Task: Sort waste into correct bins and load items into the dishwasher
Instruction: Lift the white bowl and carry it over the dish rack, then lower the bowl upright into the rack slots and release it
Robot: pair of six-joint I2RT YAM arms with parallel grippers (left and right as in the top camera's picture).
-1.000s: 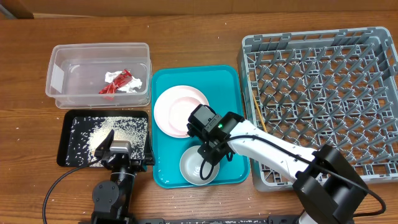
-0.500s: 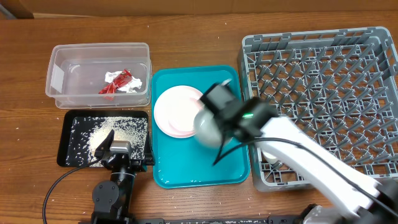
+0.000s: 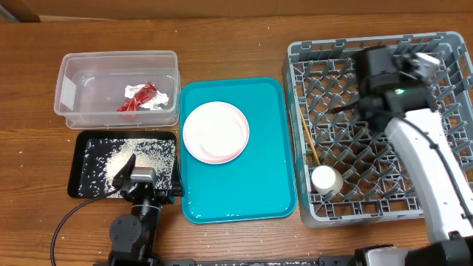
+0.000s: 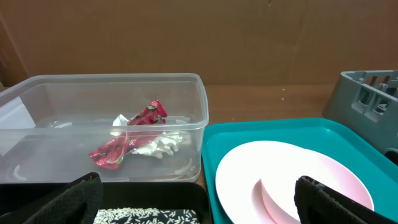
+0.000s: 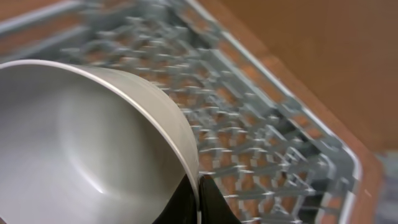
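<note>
The white bowl (image 5: 81,143) shows clearly only in the right wrist view, cut off at the left and bottom edges. The right gripper (image 5: 198,198) is clamped on its rim, one finger inside and one outside. It hangs over the blurred pegs of the grey dish rack (image 3: 355,213). From overhead the right arm covers the bowl, and I cannot make it out there.

The rack sits at the table's right edge. The small white cup (image 3: 325,179) lies in its near-left corner, with the chopsticks (image 3: 310,144) slanted along the left side.

Mid-table, the teal tray (image 3: 244,185) carries only the plate (image 3: 216,131).

Toward the far left, the clear tub (image 3: 118,66) holds the red wrapper (image 3: 139,98) and the napkin (image 3: 157,103), touching. In front of it, the black tray (image 3: 77,166) holds food scraps (image 3: 137,157).

The left gripper (image 4: 199,208) has its fingers spread wide apart, with only their tips in view.
</note>
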